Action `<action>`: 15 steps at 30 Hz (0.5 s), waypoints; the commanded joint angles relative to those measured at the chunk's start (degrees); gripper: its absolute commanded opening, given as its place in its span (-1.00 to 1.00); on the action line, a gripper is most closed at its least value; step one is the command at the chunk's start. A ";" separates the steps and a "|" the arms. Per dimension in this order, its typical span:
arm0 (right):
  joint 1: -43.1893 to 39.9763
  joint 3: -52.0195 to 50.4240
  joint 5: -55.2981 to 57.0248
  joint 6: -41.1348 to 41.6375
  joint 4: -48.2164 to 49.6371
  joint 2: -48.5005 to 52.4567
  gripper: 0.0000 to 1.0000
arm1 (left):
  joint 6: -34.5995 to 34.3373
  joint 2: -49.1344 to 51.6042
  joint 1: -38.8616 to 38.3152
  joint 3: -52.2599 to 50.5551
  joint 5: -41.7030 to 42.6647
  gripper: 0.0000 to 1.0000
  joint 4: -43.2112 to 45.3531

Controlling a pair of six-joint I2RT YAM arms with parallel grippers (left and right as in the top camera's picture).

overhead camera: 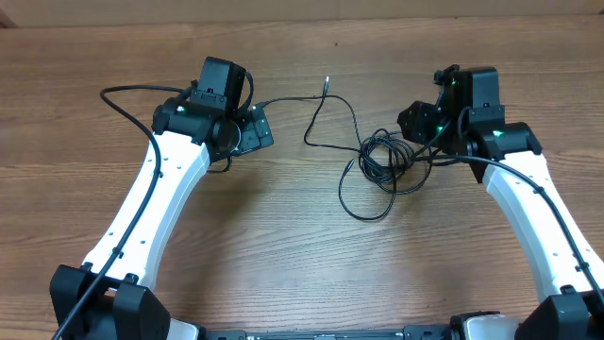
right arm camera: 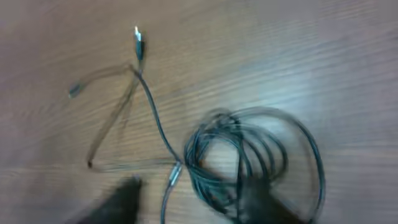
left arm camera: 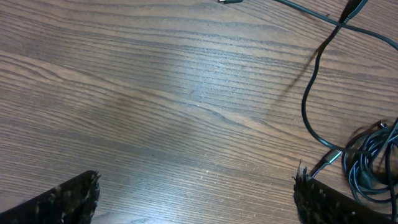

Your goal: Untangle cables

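Since the cables (overhead camera: 382, 156) are thin, light and limp, I'd expect a tug to drag the whole knot along. They lie mid-desk (overhead camera: 283, 246), with a tight coil (right arm camera: 249, 155) by the right arm and loose strands trailing off to a plug (right arm camera: 137, 34). The best hold looks like a free strand near that plug. The left jaws gape wide, empty. The right jaws stand partly parted over the coil, seemingly gripping nothing, though blur clouds the tips.

Table (overhead camera: 283, 264) front and left open for passage; cables (overhead camera: 376, 156) coiled centre-right, one strand trailing leftward across the middle
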 commanded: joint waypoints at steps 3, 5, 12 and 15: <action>0.26 3.32 -3.13 0.22 -6.93 -2.29 0.36 | -0.52 -0.87 -0.13 -0.11 -0.74 0.99 0.09; 0.26 3.32 -5.62 0.17 -9.88 -2.40 0.45 | -0.52 -0.87 -0.13 -0.11 -0.74 0.99 0.09; 0.26 3.37 -11.41 -0.04 -13.05 -2.40 0.70 | 3.54 -0.87 -0.04 -0.11 -17.33 0.99 2.01; 0.24 3.39 -11.39 -0.04 -13.05 -2.40 0.81 | 3.54 -0.87 -0.24 -0.11 -17.05 0.99 2.01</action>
